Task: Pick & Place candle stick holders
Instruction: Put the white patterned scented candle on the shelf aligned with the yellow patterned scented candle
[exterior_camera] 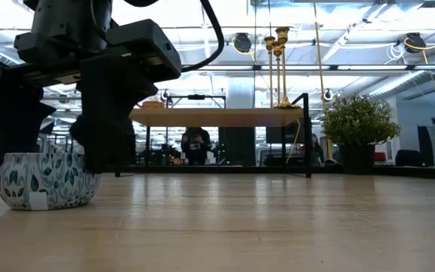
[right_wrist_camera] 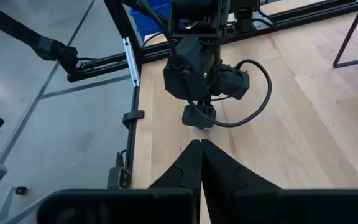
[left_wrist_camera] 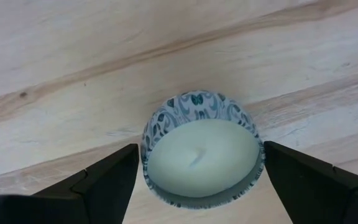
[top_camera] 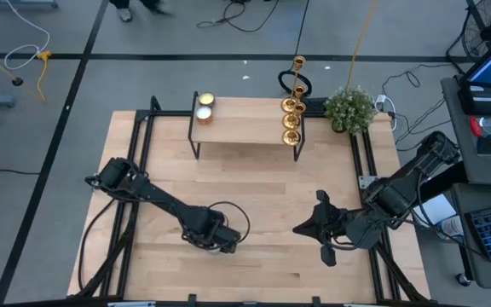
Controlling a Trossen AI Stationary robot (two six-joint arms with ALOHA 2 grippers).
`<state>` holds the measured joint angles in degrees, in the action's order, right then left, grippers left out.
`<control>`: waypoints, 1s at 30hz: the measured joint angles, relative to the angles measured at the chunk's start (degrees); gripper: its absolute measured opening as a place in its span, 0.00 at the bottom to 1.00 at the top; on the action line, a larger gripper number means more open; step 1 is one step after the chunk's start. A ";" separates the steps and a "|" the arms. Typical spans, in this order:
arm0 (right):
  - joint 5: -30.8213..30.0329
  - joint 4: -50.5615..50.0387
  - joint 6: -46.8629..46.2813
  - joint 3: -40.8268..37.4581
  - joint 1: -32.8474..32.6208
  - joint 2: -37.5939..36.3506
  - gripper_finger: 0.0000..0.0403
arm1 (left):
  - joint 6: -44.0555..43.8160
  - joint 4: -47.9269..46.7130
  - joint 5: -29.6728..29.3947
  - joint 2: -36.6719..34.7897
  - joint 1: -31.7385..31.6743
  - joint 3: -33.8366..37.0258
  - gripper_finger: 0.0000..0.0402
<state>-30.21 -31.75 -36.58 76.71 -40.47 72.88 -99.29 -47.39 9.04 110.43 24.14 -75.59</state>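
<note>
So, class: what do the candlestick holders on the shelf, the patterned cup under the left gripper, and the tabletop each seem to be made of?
Candle stick holders: probably polished brass or gold-plated metal, given the bright yellow shine.
Patterned cup: likely glazed ceramic or printed tin, holding smooth, pale wax; it sits between the fingers of the open left gripper.
Tabletop: pale wood with visible grain and plank seams.

The candle stick holders [top_camera: 292, 107] are shiny gold pieces with slim stems, lined up in a short row in the upper middle of the high view. In the low view they [exterior_camera: 278, 64] stand upright, upper centre-right, tall stems topped by small cups.
</note>
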 joint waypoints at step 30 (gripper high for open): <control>-0.01 0.25 0.02 0.00 0.00 0.02 0.00 | 0.42 2.77 2.55 2.71 0.06 -0.07 0.87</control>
<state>-30.22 -31.50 -36.56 76.71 -40.47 72.90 -98.86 -44.62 11.59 113.14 24.20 -75.66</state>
